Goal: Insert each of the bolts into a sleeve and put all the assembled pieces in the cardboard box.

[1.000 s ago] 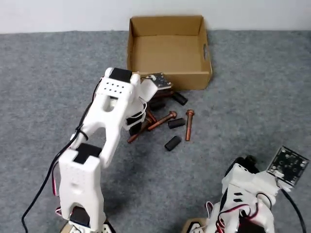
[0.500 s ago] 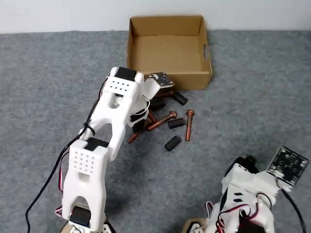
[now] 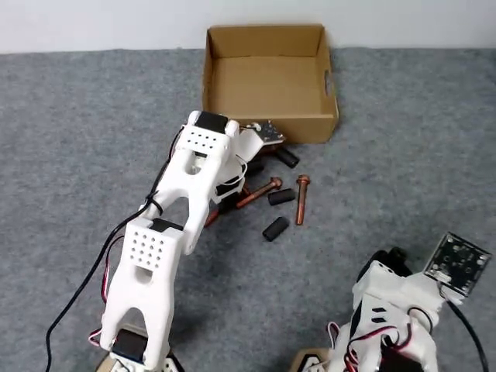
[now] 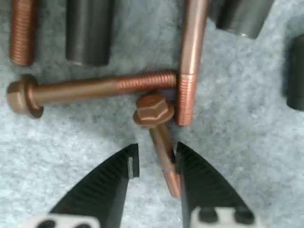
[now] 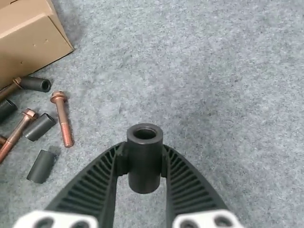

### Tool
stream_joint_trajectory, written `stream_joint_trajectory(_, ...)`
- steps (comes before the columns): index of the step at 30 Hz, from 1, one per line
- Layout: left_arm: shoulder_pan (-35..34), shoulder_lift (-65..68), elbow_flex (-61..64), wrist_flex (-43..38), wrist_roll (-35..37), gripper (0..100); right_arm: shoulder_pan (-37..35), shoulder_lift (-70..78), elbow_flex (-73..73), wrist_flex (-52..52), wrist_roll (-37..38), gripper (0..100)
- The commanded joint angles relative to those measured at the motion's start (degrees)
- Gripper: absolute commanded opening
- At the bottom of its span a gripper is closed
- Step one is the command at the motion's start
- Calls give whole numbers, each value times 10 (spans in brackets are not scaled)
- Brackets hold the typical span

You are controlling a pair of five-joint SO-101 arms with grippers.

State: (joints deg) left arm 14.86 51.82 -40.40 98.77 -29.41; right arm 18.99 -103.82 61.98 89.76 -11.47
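My left gripper (image 4: 156,153) is open, low over the carpet, with its fingers either side of the shank of a small copper bolt (image 4: 154,114). That bolt's head leans against two longer bolts, one lying crosswise (image 4: 95,88) and one lengthwise (image 4: 190,57). From above, the left arm (image 3: 198,167) covers the pile in front of the cardboard box (image 3: 267,128). My right gripper (image 5: 144,160) hangs above bare carpet, shut on an upright black sleeve (image 5: 144,142) whose bore faces the camera.
Loose around the pile lie two bolts (image 3: 260,192) (image 3: 301,199) and black sleeves (image 3: 275,229) (image 3: 281,196) (image 3: 287,157). The box is open-topped and holds nothing visible. The right arm's base (image 3: 395,310) sits at the near right edge.
The left arm has stretched forward and to the right over the bolt pile. The right arm has stayed still with the sleeve.
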Motion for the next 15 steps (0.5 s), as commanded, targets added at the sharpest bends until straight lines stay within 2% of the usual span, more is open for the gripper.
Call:
stream_joint_trajectory(1,2,-4,-22,1,-3,133,-6,-1,1,-13,-3,13)
stream_joint_trajectory(7,3,-4,-22,-55,29,133,-7,-1,2,-14,-3,13)
stream_joint_trajectory(12,4,18,-23,-62,31,131,-7,-1,2,-14,-3,10)
stream_joint_trajectory(15,4,33,-24,-56,31,71,-7,-1,2,-14,-3,10)
